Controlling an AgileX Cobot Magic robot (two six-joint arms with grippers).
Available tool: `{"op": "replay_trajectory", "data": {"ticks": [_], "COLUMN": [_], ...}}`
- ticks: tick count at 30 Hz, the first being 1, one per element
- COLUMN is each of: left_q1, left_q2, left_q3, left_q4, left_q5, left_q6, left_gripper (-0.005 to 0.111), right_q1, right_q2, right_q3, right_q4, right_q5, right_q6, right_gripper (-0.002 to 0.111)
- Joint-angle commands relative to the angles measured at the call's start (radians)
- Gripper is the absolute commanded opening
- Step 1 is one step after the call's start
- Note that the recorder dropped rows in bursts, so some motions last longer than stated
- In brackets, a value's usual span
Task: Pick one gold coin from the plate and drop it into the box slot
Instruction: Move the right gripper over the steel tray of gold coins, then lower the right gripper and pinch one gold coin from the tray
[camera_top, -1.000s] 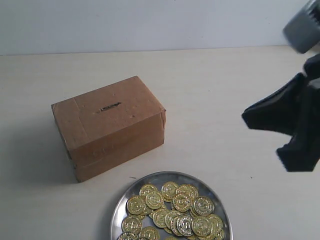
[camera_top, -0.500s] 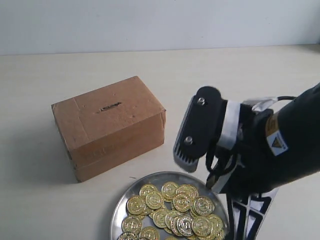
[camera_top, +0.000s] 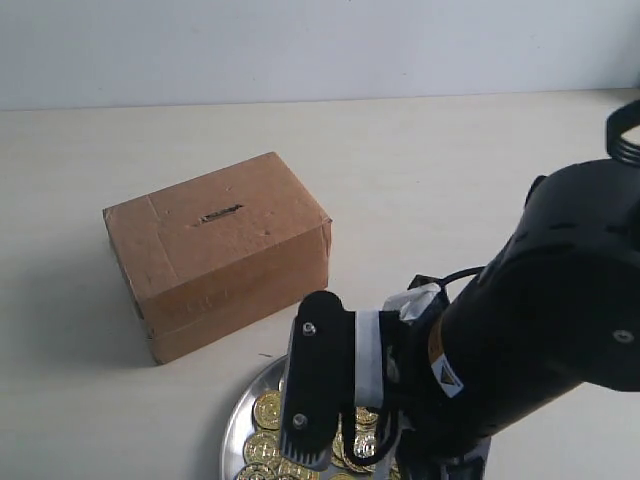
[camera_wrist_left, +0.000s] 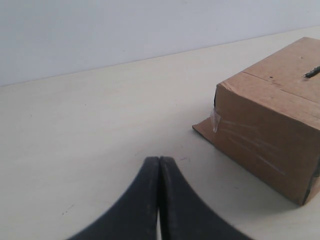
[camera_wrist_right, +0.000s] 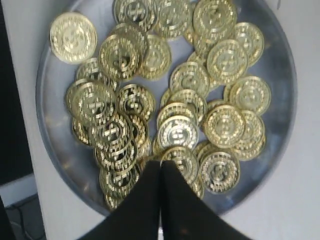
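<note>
Shiny round gold coins (camera_wrist_right: 177, 134) lie heaped in the round silver metal plate (camera_wrist_right: 281, 55), which sits on the pale table (camera_top: 450, 170) near the brown rectangular cardboard box (camera_top: 215, 250) with its narrow dark slot (camera_top: 218, 214). The right gripper (camera_wrist_right: 160, 166) hangs over the pile, jaws together. The left gripper (camera_wrist_left: 159, 161), jaws likewise together, hovers beside the box.

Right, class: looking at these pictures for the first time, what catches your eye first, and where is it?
A heap of gold coins fills the round silver metal plate, with the shut black right gripper poised over them. Beyond the plate stands a brown taped cardboard box with a thin dark slot in its top.
</note>
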Motion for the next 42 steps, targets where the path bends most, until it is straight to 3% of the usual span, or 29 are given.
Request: {"op": "replay_trajectory", "data": {"ticks": [1,5,11,13,24,42], "left_q1": [0.0,0.0,0.0,0.0,0.0,0.0], "left_q2": [-0.004,-0.004,-0.004,-0.004,-0.004,-0.004], "left_q3": [0.003,0.003,0.003,0.003,0.003,0.003], "left_q4": [0.001,0.001,0.001,0.001,0.001,0.001], "left_q5": [-0.005,-0.005,-0.005,-0.005,-0.005,-0.005], "left_q6": [-0.002,-0.002,-0.002,-0.002,-0.002,-0.002], "left_gripper": [0.0,0.0,0.0,0.0,0.0,0.0], "right_q1": [0.004,0.004,0.004,0.004,0.004,0.004], "right_q2": [0.023,0.069,0.142,0.159,0.211,0.259], "right_q3": [-0.009,-0.009,-0.009,-0.009,-0.009,-0.009], "right_q4": [0.137,0.156,0.336,0.341,0.416,0.413], "right_q5": [-0.135,-0.174,-0.183,-0.183,-0.123,-0.125], "right_q6": [-0.018,-0.034,-0.223,-0.23,-0.376,-0.384], "right_gripper": [0.0,0.003,0.047,0.051,0.051,0.051]}}
